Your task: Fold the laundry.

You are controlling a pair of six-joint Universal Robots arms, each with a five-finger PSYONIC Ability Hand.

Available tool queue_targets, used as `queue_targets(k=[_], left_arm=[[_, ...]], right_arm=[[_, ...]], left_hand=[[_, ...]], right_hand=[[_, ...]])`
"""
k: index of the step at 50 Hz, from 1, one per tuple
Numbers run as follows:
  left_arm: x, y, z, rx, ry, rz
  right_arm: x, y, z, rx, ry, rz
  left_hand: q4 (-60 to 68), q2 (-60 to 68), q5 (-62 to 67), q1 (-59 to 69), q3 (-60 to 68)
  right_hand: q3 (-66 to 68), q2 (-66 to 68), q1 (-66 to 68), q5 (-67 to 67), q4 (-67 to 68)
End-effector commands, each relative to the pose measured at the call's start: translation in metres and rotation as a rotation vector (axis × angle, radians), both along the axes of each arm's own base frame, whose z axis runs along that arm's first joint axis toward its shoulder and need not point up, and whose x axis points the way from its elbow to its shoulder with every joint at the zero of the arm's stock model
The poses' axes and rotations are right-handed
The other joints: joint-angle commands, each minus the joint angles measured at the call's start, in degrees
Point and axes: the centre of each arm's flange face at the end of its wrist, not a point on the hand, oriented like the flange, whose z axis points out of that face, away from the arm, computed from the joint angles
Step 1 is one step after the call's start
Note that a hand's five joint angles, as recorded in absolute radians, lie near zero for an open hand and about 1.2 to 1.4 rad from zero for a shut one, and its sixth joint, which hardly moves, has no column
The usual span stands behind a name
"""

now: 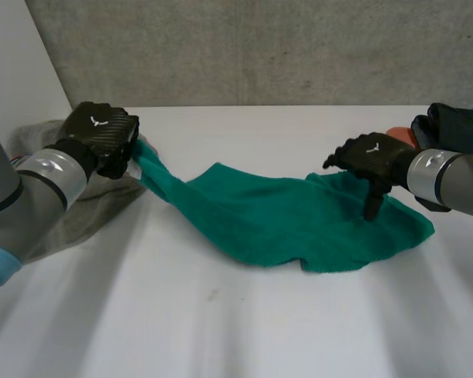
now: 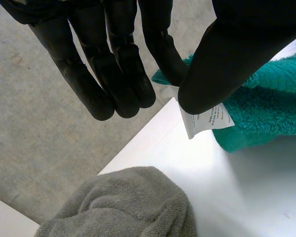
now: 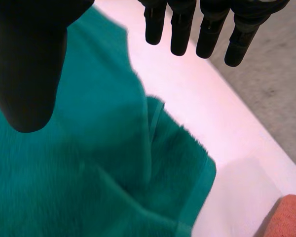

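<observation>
Green terry towel [image 1: 299, 224] lies drawn out across the white tabletop [image 1: 221, 315], its labelled corner pinched between thumb and finger of the left robot hand [image 1: 102, 134]. Over the opposite end the right robot hand [image 1: 370, 161] hovers with loose fingers, holding nothing. That thin pinch could slip under a pull, or snag the crumpled grey towel [image 1: 87, 213] beside it.

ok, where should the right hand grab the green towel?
Probably the free corner beside the orange object, coming from above with the right hand. The left hand pinches the corner by the label, so the green towel stretches between.
</observation>
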Motion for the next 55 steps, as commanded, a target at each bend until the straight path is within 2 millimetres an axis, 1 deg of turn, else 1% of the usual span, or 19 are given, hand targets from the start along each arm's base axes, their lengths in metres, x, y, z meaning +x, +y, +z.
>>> queue_targets(k=[1,12,13,15,17,21,22,25,26,28,32,37,41,42,44,49,50,53,55], left_arm=[[0.007,0.006,0.012,-0.028,0.010,0.009],[0.011,-0.002,0.013,-0.038,0.006,0.016],[0.011,-0.004,0.012,-0.037,0.006,0.019],[0.011,-0.011,0.009,-0.036,0.000,0.025],[0.010,-0.017,0.008,-0.043,-0.001,0.025],[0.006,-0.042,0.031,-0.165,0.015,0.037],[0.005,-0.056,0.055,-0.273,0.042,0.054],[0.005,-0.075,0.099,-0.451,0.107,0.093],[0.007,-0.083,0.128,-0.567,0.163,0.124],[0.012,-0.090,0.167,-0.718,0.267,0.177],[0.016,-0.092,0.198,-0.831,0.404,0.213],[0.008,-0.101,0.163,-0.705,0.400,0.184],[0.003,-0.107,0.102,-0.519,0.325,0.165],[0.003,-0.106,0.078,-0.452,0.292,0.163],[0.005,-0.105,0.056,-0.399,0.260,0.166],[0.014,-0.094,-0.024,-0.188,0.137,0.170],[0.015,-0.091,-0.034,-0.157,0.120,0.168],[0.020,-0.080,-0.066,-0.066,0.059,0.163],[0.022,-0.076,-0.074,-0.038,0.036,0.157]], right_arm=[[-0.008,-0.007,-0.022,0.036,0.202,0.141],[-0.009,-0.016,-0.066,0.092,0.275,0.071],[-0.009,-0.016,-0.068,0.092,0.273,0.066],[-0.007,-0.019,-0.069,0.075,0.260,0.048],[-0.006,-0.026,-0.061,0.020,0.242,0.028],[-0.002,-0.061,-0.007,-0.253,0.091,-0.099],[-0.003,-0.076,0.025,-0.383,-0.029,-0.176],[-0.008,-0.093,0.088,-0.620,-0.282,-0.282],[-0.011,-0.095,0.120,-0.732,-0.405,-0.312],[-0.016,-0.094,0.160,-0.880,-0.611,-0.326],[-0.012,-0.087,0.160,-0.883,-0.671,-0.305],[0.003,-0.075,0.126,-0.721,-0.599,-0.211],[0.007,-0.069,0.085,-0.568,-0.536,-0.166],[0.010,-0.065,0.067,-0.508,-0.510,-0.153],[0.011,-0.062,0.046,-0.450,-0.477,-0.148],[0.005,-0.043,-0.022,-0.241,-0.344,-0.172],[0.003,-0.033,-0.045,-0.164,-0.295,-0.178],[-0.004,-0.012,-0.079,-0.026,-0.199,-0.187],[-0.007,-0.003,-0.088,0.025,-0.159,-0.185]], left_hand=[[11.5,11.3,12.7,14.2,11.8],[11.5,11.3,12.7,14.2,11.8],[11.5,11.3,12.7,14.2,11.8],[11.5,11.3,12.7,14.2,11.8],[11.5,11.3,12.7,14.2,11.8],[11.5,11.3,12.7,14.2,11.8],[11.5,11.3,12.7,14.2,11.8],[11.5,11.3,12.7,14.2,11.8],[11.5,11.3,12.7,14.2,11.8],[11.5,11.3,12.7,14.2,11.8],[11.5,11.3,12.7,14.2,11.8],[11.5,11.3,12.7,14.2,11.8],[11.5,11.3,12.7,14.2,11.8],[11.5,11.3,12.7,14.2,11.8],[11.5,11.3,12.7,14.2,11.8],[11.5,11.3,12.7,14.2,11.8],[11.5,11.3,12.7,14.2,11.8],[11.5,11.3,12.7,14.2,11.8],[11.5,11.3,12.7,14.2,11.8]], right_hand=[[8.8,8.9,9.1,8.3,9.1],[23.9,24.0,24.2,23.5,24.2],[28.4,28.5,28.8,28.0,28.7],[63.5,63.6,63.8,63.1,63.8],[63.6,63.8,64.0,63.2,64.0],[63.6,63.8,64.0,63.2,64.0],[63.6,63.8,64.0,63.2,64.0],[63.6,63.8,64.0,63.2,64.0],[63.6,63.8,64.0,63.2,64.0],[63.6,63.8,64.0,63.2,64.0],[63.6,63.8,64.0,63.2,64.0],[63.6,63.8,64.0,63.2,64.0],[63.6,63.8,64.0,63.2,64.0],[63.6,63.8,64.0,63.2,64.0],[63.6,63.8,64.0,63.2,64.0],[63.6,63.8,64.0,63.2,64.0],[63.6,63.8,64.0,63.2,64.0],[63.6,63.8,64.0,63.2,64.0],[57.4,57.6,57.8,57.0,57.8]])
